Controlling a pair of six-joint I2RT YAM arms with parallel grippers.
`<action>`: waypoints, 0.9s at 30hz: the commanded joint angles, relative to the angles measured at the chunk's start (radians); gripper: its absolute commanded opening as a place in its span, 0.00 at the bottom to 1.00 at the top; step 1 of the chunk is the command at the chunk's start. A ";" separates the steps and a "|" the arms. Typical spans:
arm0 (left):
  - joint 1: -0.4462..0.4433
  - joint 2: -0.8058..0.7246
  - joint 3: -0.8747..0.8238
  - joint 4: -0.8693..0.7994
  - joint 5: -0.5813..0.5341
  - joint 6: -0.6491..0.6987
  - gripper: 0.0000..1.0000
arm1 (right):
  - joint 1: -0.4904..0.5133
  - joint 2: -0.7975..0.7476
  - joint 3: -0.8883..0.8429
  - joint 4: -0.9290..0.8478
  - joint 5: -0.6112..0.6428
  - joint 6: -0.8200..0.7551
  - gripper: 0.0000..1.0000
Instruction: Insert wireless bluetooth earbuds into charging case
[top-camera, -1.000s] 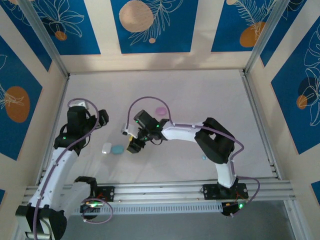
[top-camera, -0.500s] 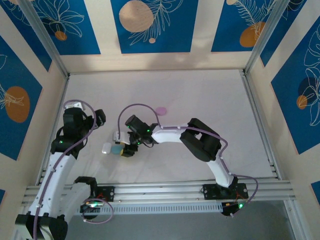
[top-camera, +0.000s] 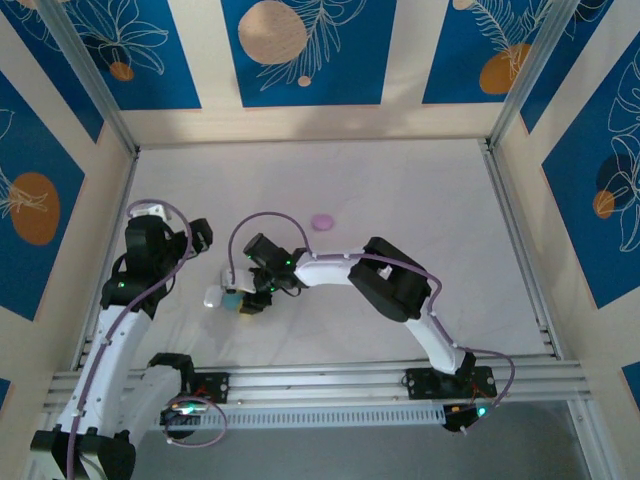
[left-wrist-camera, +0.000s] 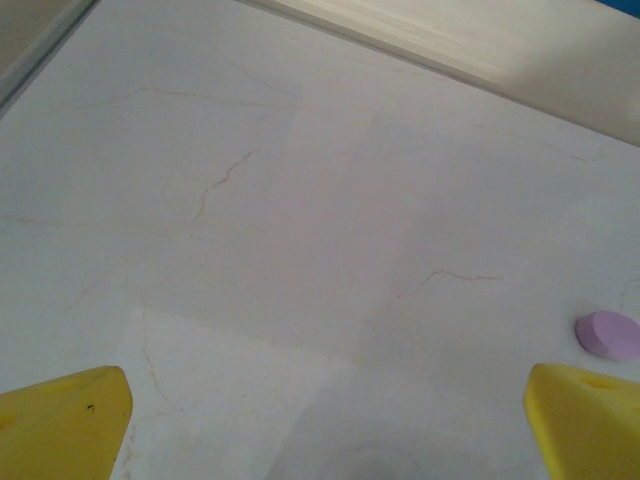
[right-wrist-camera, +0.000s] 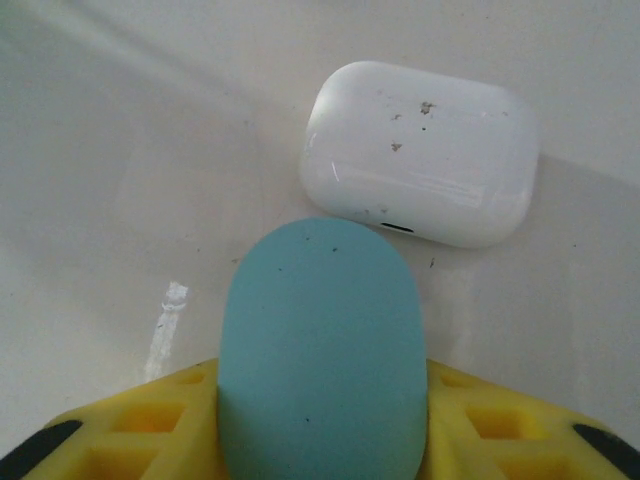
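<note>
Table (top-camera: 430, 190): white and matt, with faint brown veins; a pale scuff lay left of the teal case in the right wrist view.
Room: cream walls (top-camera: 205, 60) with blue panels of white leaf outlines and orange discs; metal posts in the far corners, a slotted rail (top-camera: 330, 380) along the near edge.
Teal case (right-wrist-camera: 320, 340): near-left part of the table, between the right fingers.
Axis: its long axis ran straight out from the right wrist, rounded end toward the white case.
White case (right-wrist-camera: 420, 150): just beyond the teal one, long axis crosswise, a dark slot on the side facing it; whether they touched could not be told.
Pink case (top-camera: 322, 221): alone mid-table, well apart from both.
Right end effector (top-camera: 252, 300): yellow fingers closing on the teal case's two long sides.
Left end effector (left-wrist-camera: 320, 425): fingers wide apart over bare table, holding nothing.
</note>
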 joint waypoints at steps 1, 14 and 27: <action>0.014 -0.020 -0.001 0.045 0.064 0.030 1.00 | -0.001 -0.066 -0.045 0.001 -0.012 0.022 0.38; -0.016 0.092 -0.017 0.425 0.679 -0.133 0.79 | -0.263 -0.717 -0.499 0.190 0.009 0.340 0.33; -0.357 0.380 0.228 0.582 0.826 -0.288 0.83 | -0.406 -1.071 -0.533 0.097 0.044 0.347 0.32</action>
